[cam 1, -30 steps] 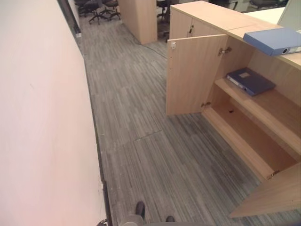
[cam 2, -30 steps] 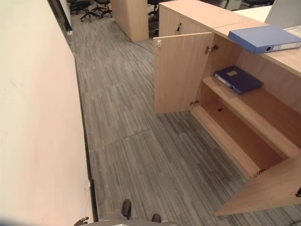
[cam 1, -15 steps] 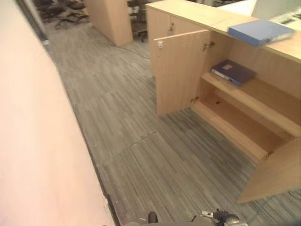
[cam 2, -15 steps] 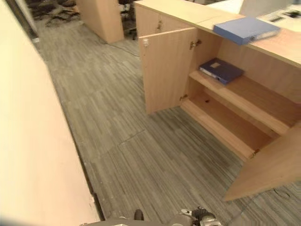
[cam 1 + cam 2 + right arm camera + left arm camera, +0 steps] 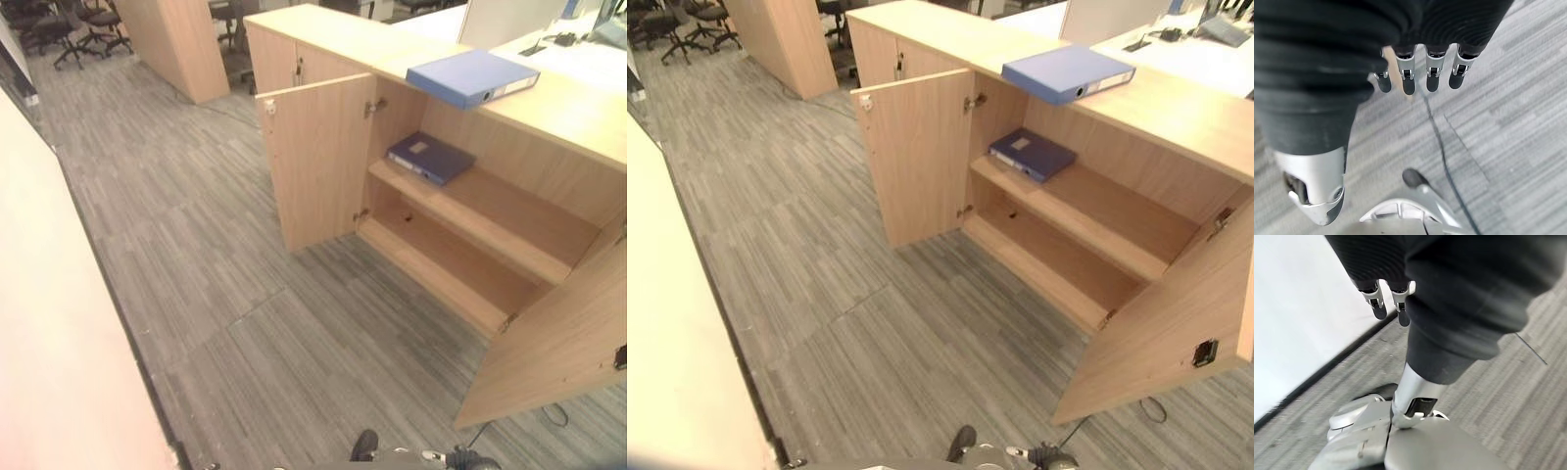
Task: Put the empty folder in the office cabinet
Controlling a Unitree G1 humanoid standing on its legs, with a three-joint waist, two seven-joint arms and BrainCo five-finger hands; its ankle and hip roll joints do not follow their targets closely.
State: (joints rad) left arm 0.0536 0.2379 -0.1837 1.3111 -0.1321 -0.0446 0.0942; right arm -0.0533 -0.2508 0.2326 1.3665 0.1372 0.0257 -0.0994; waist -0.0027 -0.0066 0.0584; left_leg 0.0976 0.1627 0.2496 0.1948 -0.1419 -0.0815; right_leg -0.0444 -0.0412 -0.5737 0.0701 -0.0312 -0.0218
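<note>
The office cabinet [image 5: 460,235] stands with both doors swung wide. A light blue folder [image 5: 472,76] lies flat on top of the cabinet, above its open bay; a dark blue folder [image 5: 430,158] lies on the cabinet's upper shelf. The left hand [image 5: 1386,301] and right hand [image 5: 1420,73] hang over the carpet with relaxed fingers, holding nothing.

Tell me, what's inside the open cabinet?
Inside the cabinet, a dark blue folder lies on the upper shelf. The lower shelf looks bare, though the open door hides part.
</note>
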